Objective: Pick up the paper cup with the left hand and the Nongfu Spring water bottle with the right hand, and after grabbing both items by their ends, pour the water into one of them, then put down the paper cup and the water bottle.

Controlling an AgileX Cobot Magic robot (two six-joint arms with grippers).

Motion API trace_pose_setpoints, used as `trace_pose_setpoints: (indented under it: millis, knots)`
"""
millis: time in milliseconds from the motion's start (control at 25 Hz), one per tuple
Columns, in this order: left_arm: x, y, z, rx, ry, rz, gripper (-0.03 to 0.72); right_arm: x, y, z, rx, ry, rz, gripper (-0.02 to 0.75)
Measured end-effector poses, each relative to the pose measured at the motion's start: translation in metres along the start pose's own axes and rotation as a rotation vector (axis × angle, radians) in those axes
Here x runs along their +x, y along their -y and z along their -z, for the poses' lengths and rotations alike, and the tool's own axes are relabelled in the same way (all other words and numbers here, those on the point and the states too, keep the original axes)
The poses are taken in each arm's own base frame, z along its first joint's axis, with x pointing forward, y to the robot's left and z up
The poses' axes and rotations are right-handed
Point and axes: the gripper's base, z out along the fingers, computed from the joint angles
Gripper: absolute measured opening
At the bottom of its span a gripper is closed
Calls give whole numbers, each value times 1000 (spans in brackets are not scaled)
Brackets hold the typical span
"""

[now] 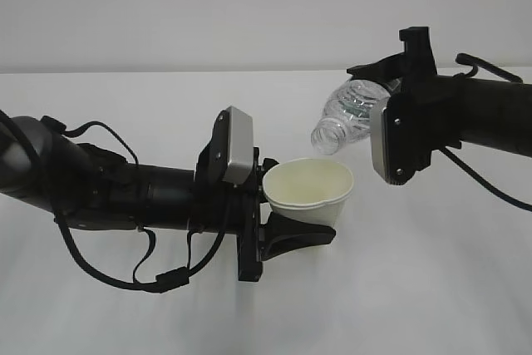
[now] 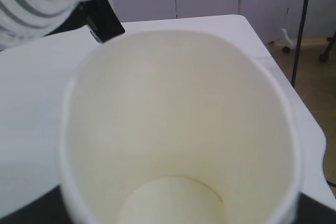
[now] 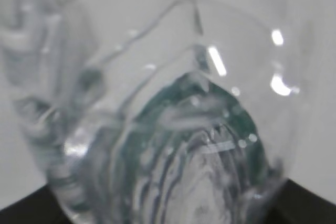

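Note:
The cream-white paper cup [image 1: 309, 184] hangs above the table, nearly upright, with my left gripper [image 1: 287, 201] shut on its lower end. In the left wrist view the paper cup [image 2: 178, 129] fills the frame and its floor looks dry. The clear ribbed Nongfu Spring water bottle [image 1: 349, 114] is tipped with its open mouth down and left, just above the cup's far rim. My right gripper [image 1: 378, 93] is shut on its base end. Up close the bottle [image 3: 184, 129] shows its green label. I see no stream of water.
The white table [image 1: 125, 305] lies under both arms. In the left wrist view the ribbed bottle [image 2: 37, 3] crosses the top left corner. The table's right edge [image 2: 310, 124] drops to a brown floor with stand legs beyond it.

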Motion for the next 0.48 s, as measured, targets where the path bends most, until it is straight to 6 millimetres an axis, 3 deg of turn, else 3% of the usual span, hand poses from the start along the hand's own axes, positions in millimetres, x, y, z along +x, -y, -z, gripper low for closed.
trace_pose_setpoints:
  millis: [480]
  knots:
    - [0, 1, 0, 8, -3, 3, 400, 0, 4, 0, 39, -1, 58, 449]
